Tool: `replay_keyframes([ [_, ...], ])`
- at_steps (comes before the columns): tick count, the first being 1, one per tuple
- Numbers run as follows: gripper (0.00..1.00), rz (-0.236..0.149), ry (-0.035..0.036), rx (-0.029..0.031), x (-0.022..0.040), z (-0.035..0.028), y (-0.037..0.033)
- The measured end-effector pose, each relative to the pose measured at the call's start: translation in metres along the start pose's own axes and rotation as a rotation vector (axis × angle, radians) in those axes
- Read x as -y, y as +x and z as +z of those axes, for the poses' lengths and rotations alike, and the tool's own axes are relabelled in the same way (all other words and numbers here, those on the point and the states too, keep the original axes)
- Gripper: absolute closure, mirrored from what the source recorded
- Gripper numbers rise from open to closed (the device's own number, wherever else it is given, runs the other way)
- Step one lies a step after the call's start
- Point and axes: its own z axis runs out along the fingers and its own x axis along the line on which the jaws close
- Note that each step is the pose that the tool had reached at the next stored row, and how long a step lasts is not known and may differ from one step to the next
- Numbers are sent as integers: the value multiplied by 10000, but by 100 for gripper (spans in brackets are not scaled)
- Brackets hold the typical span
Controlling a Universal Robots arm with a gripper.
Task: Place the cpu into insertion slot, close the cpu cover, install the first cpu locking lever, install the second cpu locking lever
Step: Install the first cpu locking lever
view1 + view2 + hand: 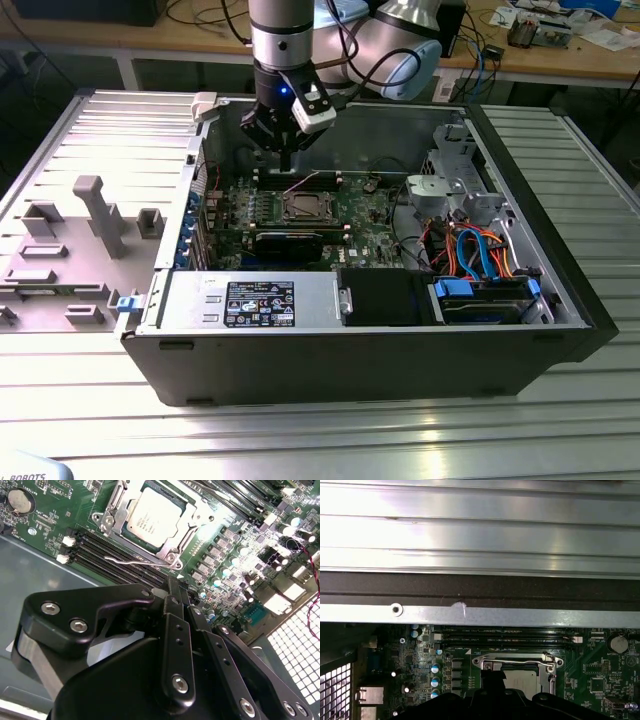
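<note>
- One cpu point(152, 517) and it is home: it lies flat in the insertion slot point(303, 208), dull silver top facing up, on the green motherboard point(235, 555) inside the open computer case point(350, 340) on the desk point(300, 430).
- The cpu cover point(192, 522) looks down too; its silver frame sits around the chip, with the chip showing through the window.
- From the insertion slot's corner, a thin wire locking lever point(131, 560) with a bent end slants up over the black memory slots. It is not hooked under its catch.
- The gripper point(175, 587) hangs above the board just off the insertion slot, on that same memory-slot side. In the exterior view the gripper point(286, 160) stands upright over the slot's far edge, clear of the board.
- Its fingers point(172, 607) are pressed together, with no gap I can make out and nothing held between them.
- My read: placing and cover-closing are done, and the first locking lever is the step in hand.
- That step calls for the closed tips to meet the wire's bent end squarely, not the cover frame or the chip.
- It also calls for a push down and sideways so the wire tucks under its catch. The wire is thin and springy, so a glancing contact could slip off onto the memory slots.
</note>
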Motion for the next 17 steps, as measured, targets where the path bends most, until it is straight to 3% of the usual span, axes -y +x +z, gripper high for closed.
replay_keyframes([
  [10,89,-1,-6,0,0,1,-3],
  [12,89,28,-52,3,1,8,-14],
  [15,89,118,-191,8,1,22,-42],
  [17,89,193,-196,9,1,38,-62],
])
